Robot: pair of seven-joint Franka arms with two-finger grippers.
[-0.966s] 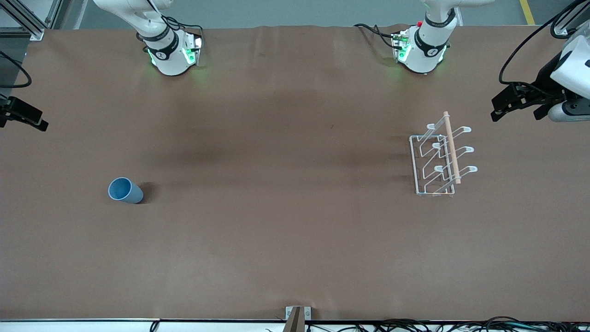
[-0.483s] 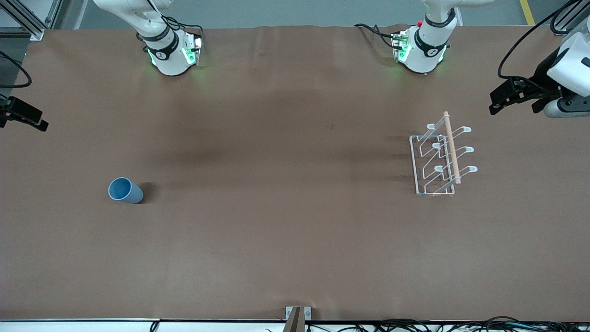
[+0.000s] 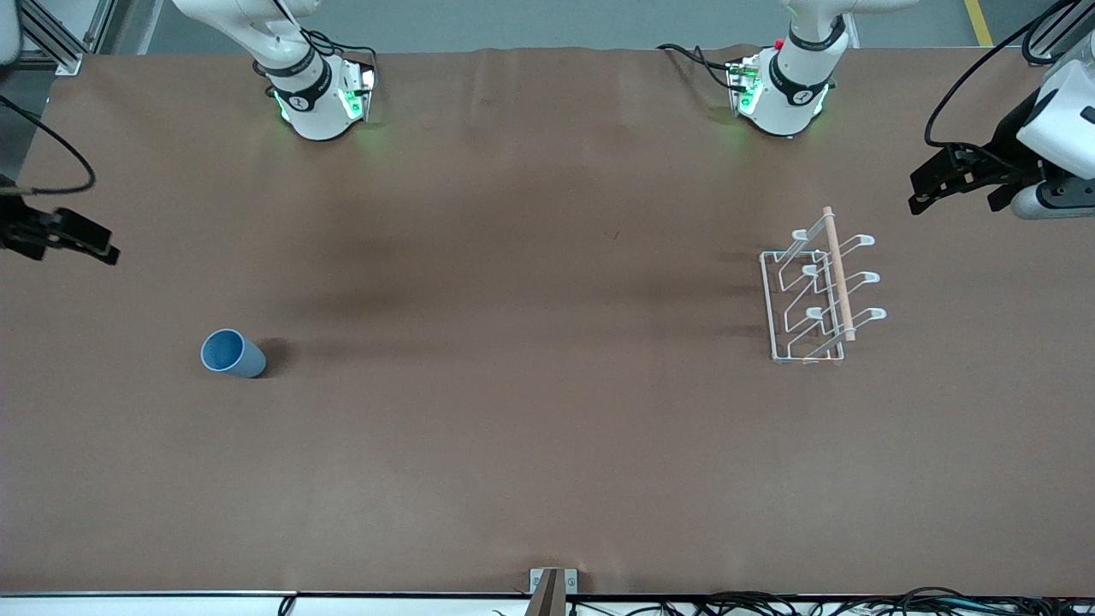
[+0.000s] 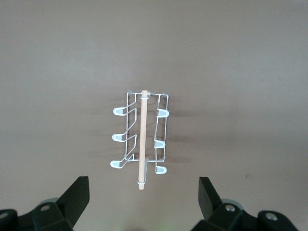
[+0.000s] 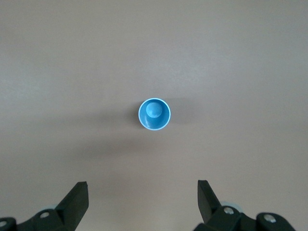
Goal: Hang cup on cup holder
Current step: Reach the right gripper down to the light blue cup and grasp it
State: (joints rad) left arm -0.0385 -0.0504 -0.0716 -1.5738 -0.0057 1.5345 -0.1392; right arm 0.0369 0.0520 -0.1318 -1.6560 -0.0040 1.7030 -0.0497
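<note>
Right gripper (image 5: 142, 199): fully open, empty, high above the upright cup (image 5: 154, 114). Left gripper (image 4: 143, 199): fully open, empty, above the cup holder (image 4: 141, 139).

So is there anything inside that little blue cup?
No. The cup stands upright and open, and the right wrist view looks straight into it: only its bare blue bottom shows, nothing in it. What the cup's base covers on the brown table cannot be seen.
</note>
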